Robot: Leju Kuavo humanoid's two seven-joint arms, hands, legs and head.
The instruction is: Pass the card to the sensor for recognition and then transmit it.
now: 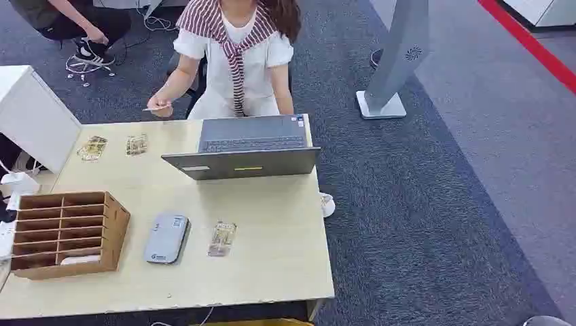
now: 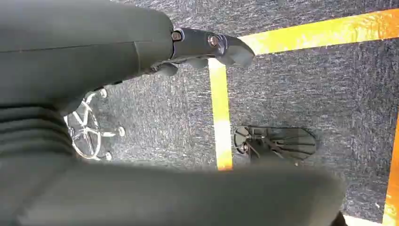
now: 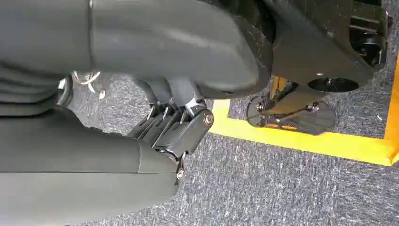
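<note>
Card: a clear-sleeved card (image 1: pixel 222 238) lies flat on the worktop (image 1: pixel 272 272) near its front edge, just beside the sensor on the side toward the laptop, not touching it.
Sensor: a grey rounded sensor (image 1: pixel 166 238) lies flat between the wooden organizer and the card, apart from both.
Other cards: two more sleeved cards (image 1: pixel 92 148) (image 1: pixel 136 145) lie side by side near the back left corner of the worktop.
Organizer: a wooden slotted organizer (image 1: pixel 68 234) stands at the front left corner, its slots facing up; a pale item sits in the nearest slot.
Laptop: an open grey laptop (image 1: pixel 246 146) stands at the back edge, its lid tilted toward the front.
Person: a seated person (image 1: pixel 234 54) faces the laptop from behind the worktop and holds a thin card-like item (image 1: pixel 157 107) in one hand.
Left hand: the left hand (image 2: pixel 207 47) hangs over grey carpet (image 2: pixel 306 84) with yellow tape lines (image 2: pixel 220 117); its fingers (image 2: pixel 233 49) hold nothing and look loosely extended.
Right hand: the right hand (image 3: pixel 174 129) hangs over the carpet too; its fingers (image 3: pixel 188 132) are curled inward together, empty.
</note>
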